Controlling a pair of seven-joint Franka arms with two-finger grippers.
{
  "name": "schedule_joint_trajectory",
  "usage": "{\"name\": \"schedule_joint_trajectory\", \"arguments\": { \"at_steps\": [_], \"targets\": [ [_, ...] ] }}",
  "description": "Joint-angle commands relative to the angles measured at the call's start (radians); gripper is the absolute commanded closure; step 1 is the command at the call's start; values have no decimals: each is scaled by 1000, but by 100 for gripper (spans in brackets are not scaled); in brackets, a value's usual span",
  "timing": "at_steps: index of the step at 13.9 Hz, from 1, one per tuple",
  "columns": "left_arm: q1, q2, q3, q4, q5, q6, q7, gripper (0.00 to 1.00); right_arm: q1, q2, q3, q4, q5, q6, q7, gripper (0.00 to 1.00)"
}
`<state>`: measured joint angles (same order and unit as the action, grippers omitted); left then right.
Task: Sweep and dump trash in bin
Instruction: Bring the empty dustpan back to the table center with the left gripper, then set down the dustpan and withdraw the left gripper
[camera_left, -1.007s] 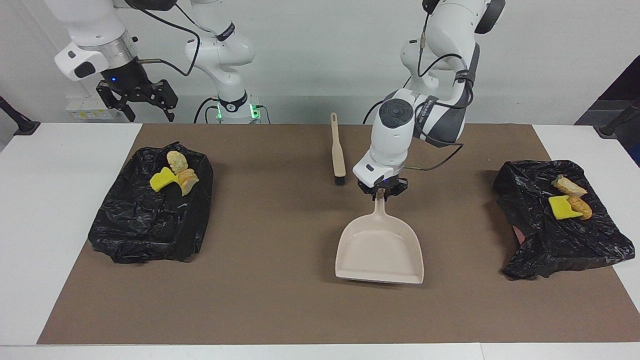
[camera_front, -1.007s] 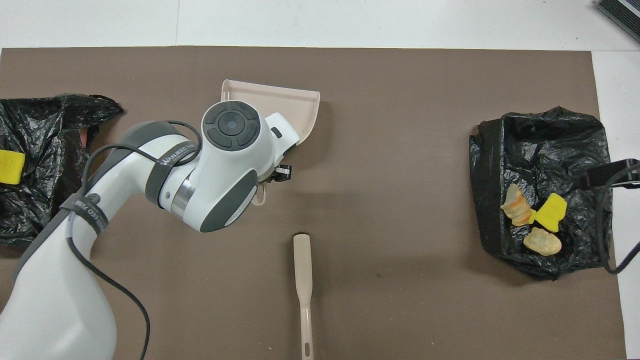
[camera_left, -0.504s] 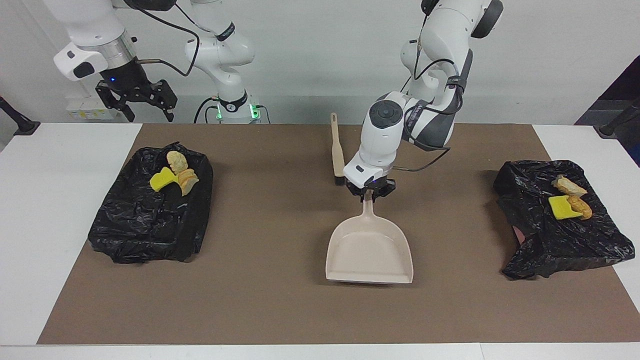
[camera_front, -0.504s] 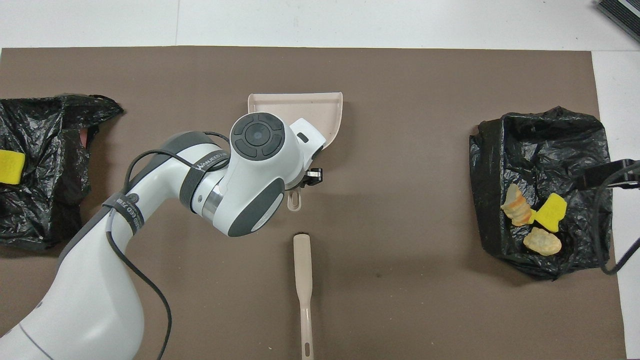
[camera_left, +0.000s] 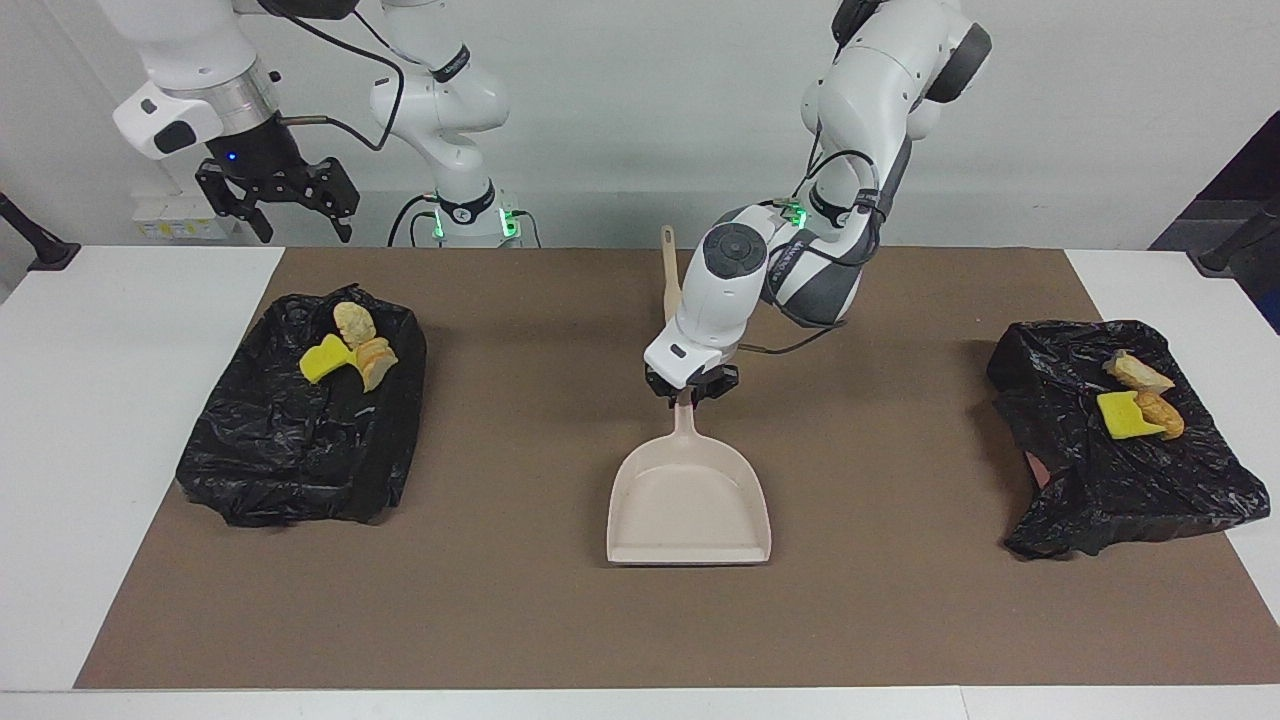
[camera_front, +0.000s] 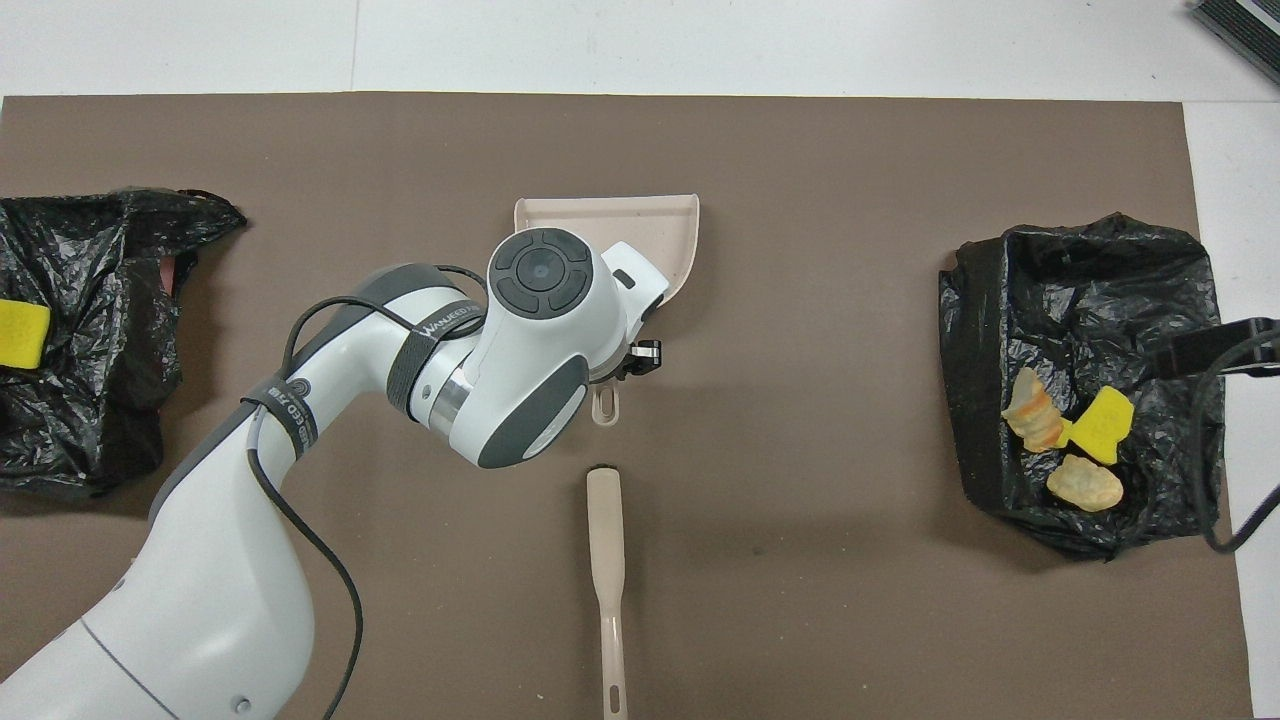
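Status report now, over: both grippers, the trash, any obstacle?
Left gripper shut on beige plastic dustpan handle, mid-mat. Right gripper open, waiting raised. Yellow and tan foam trash lies on both black bags. Beige brush nearer the robots; nothing blocking.

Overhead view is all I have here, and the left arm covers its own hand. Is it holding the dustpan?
Observer: Yes. In the facing view the left hand is shut on the handle of the dustpan.
Operator: Anything in the pan? The arm covers most of it.
Observer: No, its floor is bare.
Operator: And the right hand? I only get a dark sliver at the edge.
Observer: The right hand waits open, raised in the air near the black bag at the right arm's end of the table.
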<state>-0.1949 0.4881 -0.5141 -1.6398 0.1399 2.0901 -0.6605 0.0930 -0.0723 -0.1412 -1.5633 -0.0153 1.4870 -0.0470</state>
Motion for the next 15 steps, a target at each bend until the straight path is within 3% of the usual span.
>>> {"name": "schedule_joint_trajectory", "arguments": {
  "at_steps": [1,2,3,4,9,12,15],
  "targets": [
    [-17,4,8,26,-3,-25,-13,22,-12,-20,11,0,-23,-7,-27,0],
    [-15,1,8,25,-5,-28,-13,17,-12,-23,11,-4,-23,-8,-27,0],
    [-15,-8,9,18,-5,-36,-13,2,-12,-29,11,-12,-22,-8,-27,0],
    [-12,-16,11,18,-3,-50,-13,0,-12,-30,11,-14,-22,-8,-27,0],
    [-18,-184,118,-6,-3,-209,15,0,-12,-35,8,-18,-20,-8,-27,0],
    [-8,-348,231,-67,-19,-260,198,0,-12,-43,2,-32,-20,-10,-30,0],
    [11,-457,317,-72,-60,-370,372,0,-3,-43,-1,-32,-20,-10,-28,0]
  ]
}}
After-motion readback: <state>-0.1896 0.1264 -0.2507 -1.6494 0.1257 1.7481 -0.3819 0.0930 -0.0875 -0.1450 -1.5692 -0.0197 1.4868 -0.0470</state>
